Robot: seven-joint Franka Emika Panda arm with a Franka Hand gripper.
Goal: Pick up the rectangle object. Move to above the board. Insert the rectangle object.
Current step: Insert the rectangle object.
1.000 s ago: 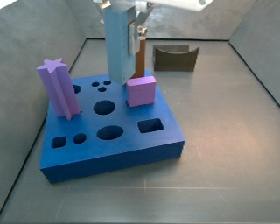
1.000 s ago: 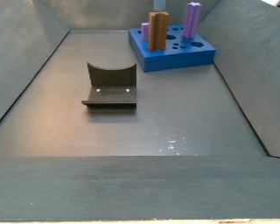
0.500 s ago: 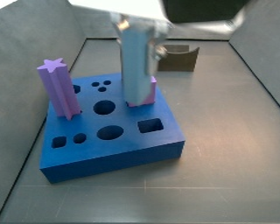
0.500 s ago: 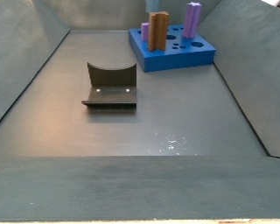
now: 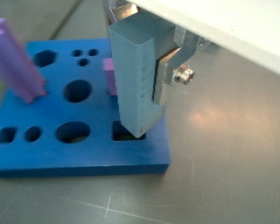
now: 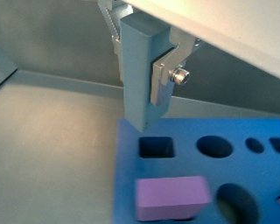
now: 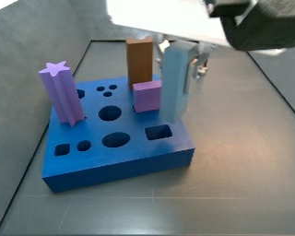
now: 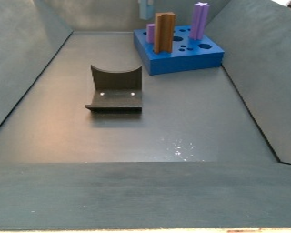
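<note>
My gripper (image 7: pixel 181 66) is shut on the rectangle object (image 7: pixel 173 85), a tall pale steel-blue bar held upright. It shows in both wrist views (image 5: pixel 136 79) (image 6: pixel 143 70) between the silver fingers (image 5: pixel 166 80). The bar's lower end hangs just over the bright blue board (image 7: pixel 119 161), at the rectangular hole (image 7: pixel 160 134) near the board's front right corner. That hole also shows in both wrist views (image 5: pixel 130 133) (image 6: pixel 156 146). In a side view the board (image 8: pixel 182 59) is far away and the gripper is out of view.
On the board stand a purple star peg (image 7: pixel 60 92), a tall brown block (image 7: pixel 140 60) and a short pink block (image 7: pixel 147 95). The dark fixture (image 8: pixel 114 89) stands on the grey floor, apart from the board. Grey walls enclose the floor.
The gripper has carried the bar to the right and toward the board's front edge, from in front of the brown block to over the rectangular hole. The brown block is now uncovered.
</note>
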